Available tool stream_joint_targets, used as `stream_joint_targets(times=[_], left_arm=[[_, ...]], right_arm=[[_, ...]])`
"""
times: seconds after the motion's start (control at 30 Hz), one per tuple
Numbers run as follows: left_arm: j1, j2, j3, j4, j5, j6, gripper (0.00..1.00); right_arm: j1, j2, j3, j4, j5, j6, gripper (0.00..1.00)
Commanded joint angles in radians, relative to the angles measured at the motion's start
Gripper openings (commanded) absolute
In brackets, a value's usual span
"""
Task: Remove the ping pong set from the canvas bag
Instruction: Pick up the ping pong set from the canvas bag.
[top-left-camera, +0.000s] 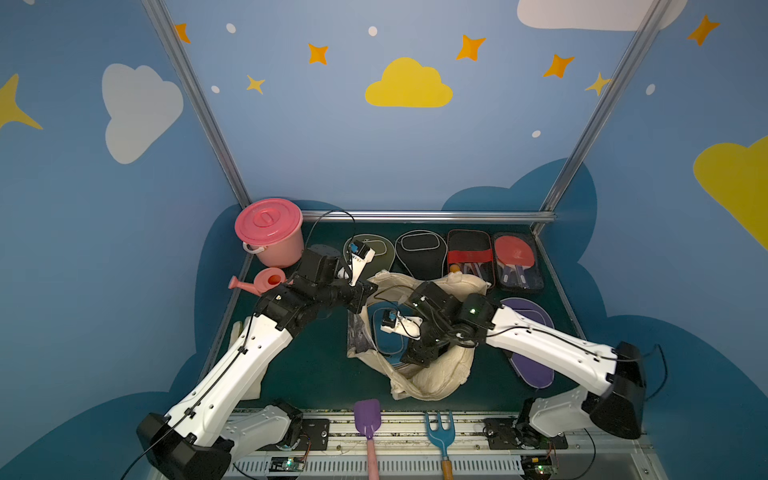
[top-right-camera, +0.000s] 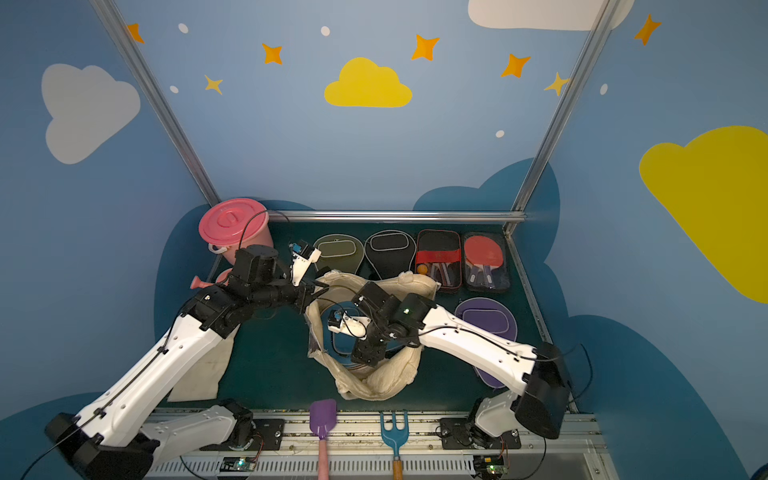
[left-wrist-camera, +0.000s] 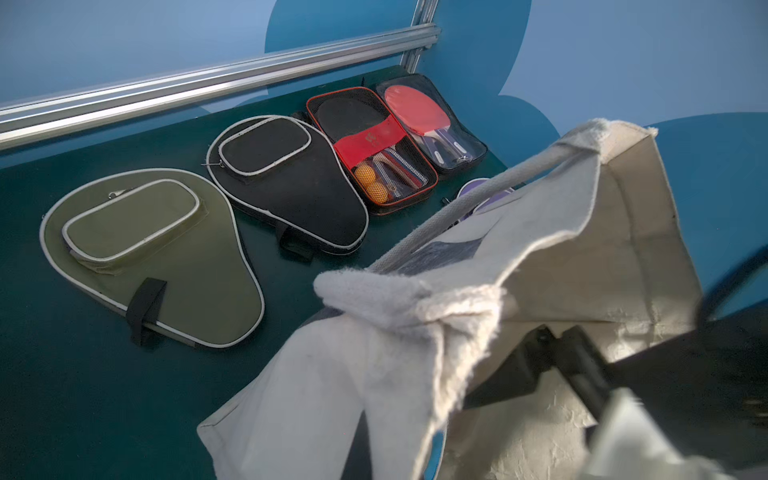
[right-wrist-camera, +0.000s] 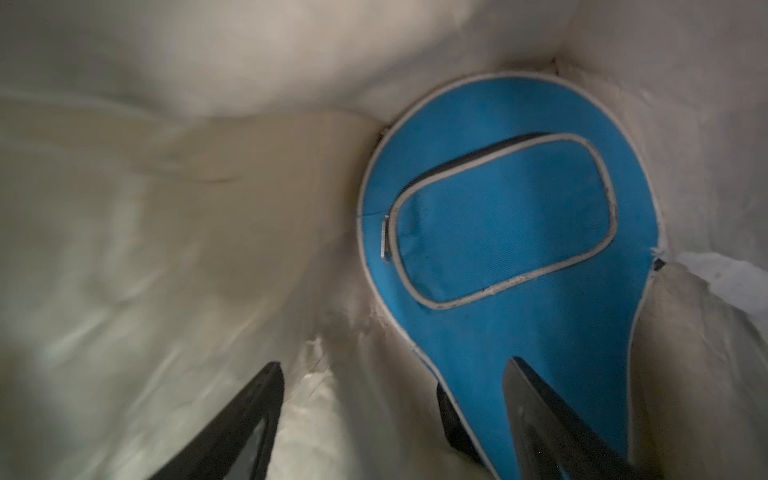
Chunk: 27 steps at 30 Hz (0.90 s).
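Right wrist: right claw (right-wrist-camera: 394, 363) spread inside canvas bag (right-wrist-camera: 166, 208), above blue case (right-wrist-camera: 498, 216).

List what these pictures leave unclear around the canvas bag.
Left gripper: fingertips visible in both top views; out of frame in the left wrist view.
Blue case: handle end cut off by the right wrist view's edge and a finger of the right gripper.
Bag's other contents: blurred canvas folds, right wrist view.
Purple case: middle covered by the right arm, both top views.
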Motion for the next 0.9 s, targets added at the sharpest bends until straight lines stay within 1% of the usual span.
stream_joint_targets(times=[0.0, 0.1, 0.17, 0.33, 0.47, 0.6, 0.87], left_arm=[[-0.002, 0.014, 0.008, 0.119, 0.047, -0.005, 0.04], [-0.002, 0.043, -0.003, 0.128, 0.058, -0.009, 0.04], [-0.002, 0.064, -0.018, 0.146, 0.092, -0.012, 0.04], [-0.002, 0.109, -0.051, 0.214, 0.198, -0.015, 0.04], [0.000, 0.145, -0.048, 0.225, 0.233, -0.011, 0.04], [0.000, 0.172, -0.034, 0.220, 0.249, 0.003, 0.04], [0.001, 0.210, -0.007, 0.203, 0.267, 0.019, 0.04]], right_arm=[[-0.077, 0.036, 0.028, 0.087, -0.003, -0.012, 0.81], [-0.156, 0.110, 0.056, 0.097, -0.064, -0.037, 0.81], [-0.196, 0.171, 0.091, 0.082, -0.089, -0.063, 0.81], [-0.258, 0.291, 0.156, 0.066, -0.098, -0.082, 0.81], [-0.309, 0.364, 0.198, 0.062, -0.113, -0.076, 0.81], [-0.346, 0.422, 0.235, 0.035, -0.153, -0.076, 0.81], [-0.382, 0.566, 0.298, -0.105, -0.221, -0.103, 0.81]])
